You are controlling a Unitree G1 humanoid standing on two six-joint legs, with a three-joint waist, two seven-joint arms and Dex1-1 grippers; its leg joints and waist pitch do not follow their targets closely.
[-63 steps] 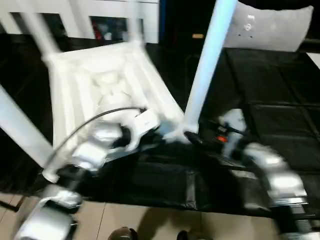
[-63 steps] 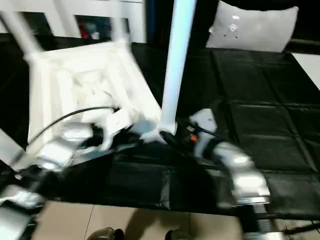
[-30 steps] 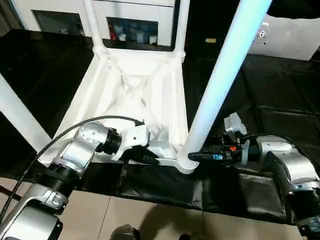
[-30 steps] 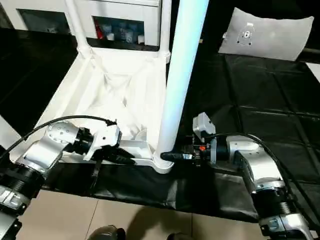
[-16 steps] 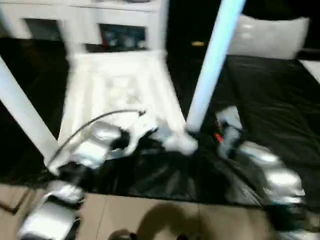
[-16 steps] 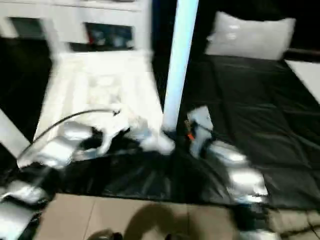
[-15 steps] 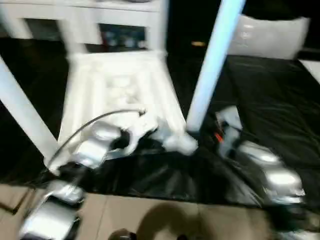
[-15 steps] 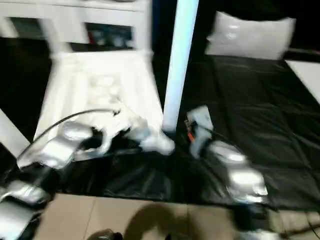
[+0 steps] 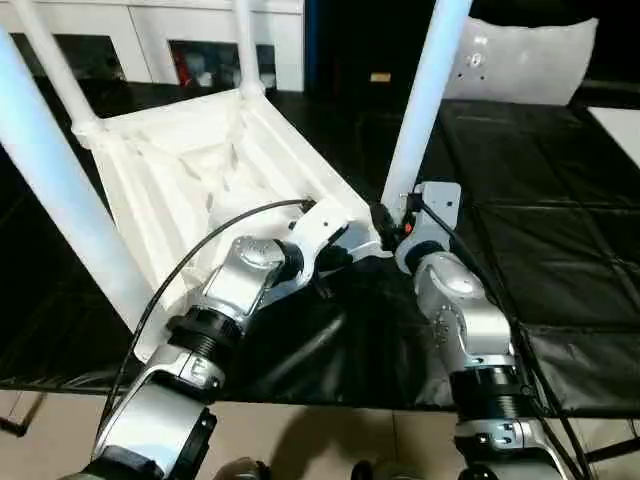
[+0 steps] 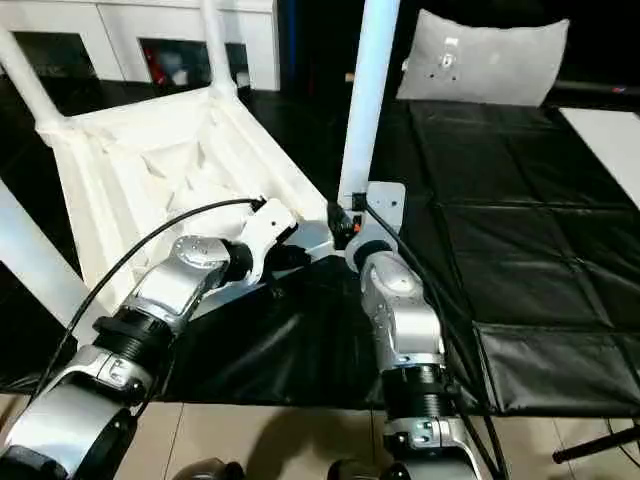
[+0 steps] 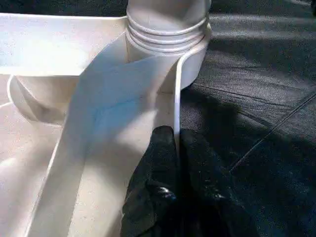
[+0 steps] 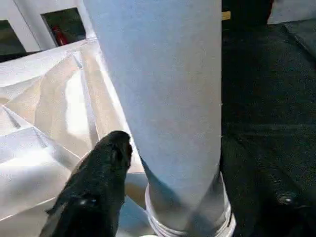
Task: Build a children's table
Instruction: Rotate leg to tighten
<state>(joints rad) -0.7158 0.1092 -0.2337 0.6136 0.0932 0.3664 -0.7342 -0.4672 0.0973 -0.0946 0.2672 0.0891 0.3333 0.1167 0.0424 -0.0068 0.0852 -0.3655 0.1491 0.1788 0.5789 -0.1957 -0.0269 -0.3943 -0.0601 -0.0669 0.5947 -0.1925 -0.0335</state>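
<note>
The white children's table (image 9: 190, 180) lies upside down on the black mat with its legs pointing up. My left gripper (image 9: 335, 265) is shut on the thin rim of the top, right beside the near corner socket (image 11: 168, 29). Its fingers (image 11: 160, 163) pinch that rim from both sides. My right gripper (image 9: 388, 222) sits at the base of the leg (image 9: 420, 100) screwed into that socket. Its jaws straddle the leg (image 12: 163, 89), standing open, with one finger (image 12: 101, 187) close alongside it. Another leg (image 9: 60, 190) rises at the near left, and two more (image 9: 245, 45) stand at the far side.
The black mat-covered workbench (image 9: 560, 250) stretches away to the right. A white padded sheet (image 9: 525, 60) leans at the back right, and white cabinets (image 9: 150, 40) stand behind. The bench's front edge and the floor (image 9: 300, 440) lie just below my arms. A black cable (image 9: 200, 250) loops over my left forearm.
The table has turned on the mat. My right arm now reaches the leg's base from the front rather than from the right. My left gripper keeps its hold on the rim.
</note>
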